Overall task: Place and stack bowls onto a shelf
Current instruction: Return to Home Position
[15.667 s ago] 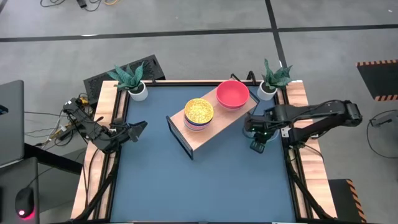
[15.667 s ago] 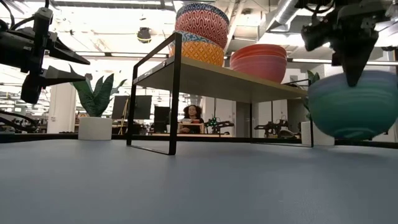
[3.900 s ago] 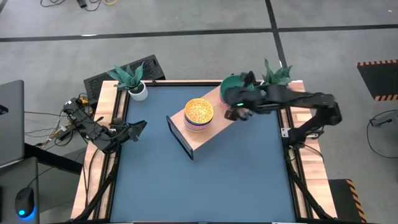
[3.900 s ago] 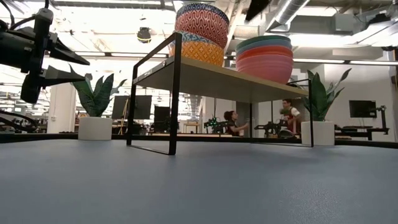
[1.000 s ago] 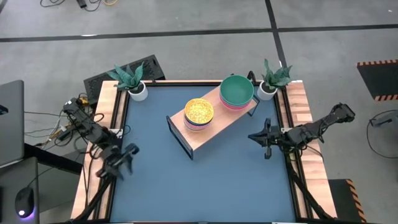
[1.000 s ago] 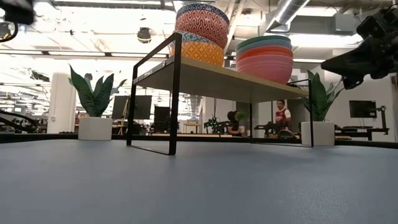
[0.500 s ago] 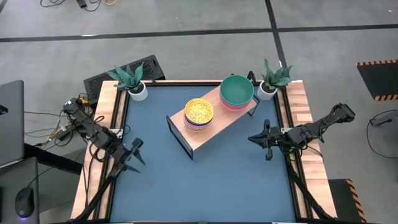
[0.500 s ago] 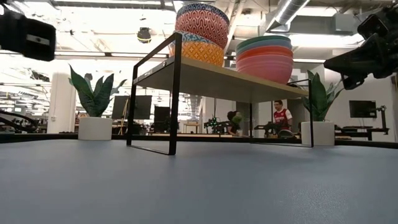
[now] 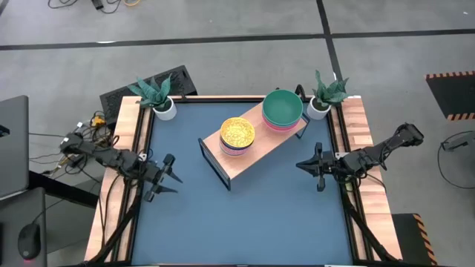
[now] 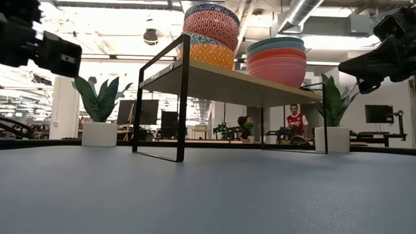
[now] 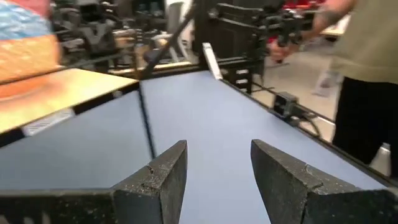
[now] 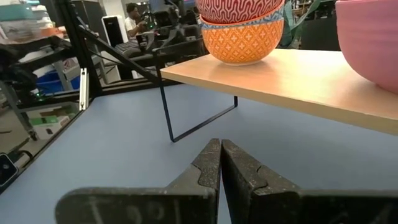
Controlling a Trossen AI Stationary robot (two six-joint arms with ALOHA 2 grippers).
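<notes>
Shelf (image 9: 249,157) stands slantwise on the far middle of the table (image 9: 223,219), carrying two stacks of bowls. The left stack (image 10: 209,34) has four small patterned ones. The right stack has one teal bowl (image 9: 282,107) on top of pink ones too closely nested to count. Left gripper (image 9: 172,176) hovers at the table's left edge, fingers partly open, empty. Right gripper (image 9: 300,164) hovers at the right edge, fingers pressed together on nothing. One potted plant (image 9: 157,95) marks the far left corner, a second plant (image 9: 326,92) the far right.
</notes>
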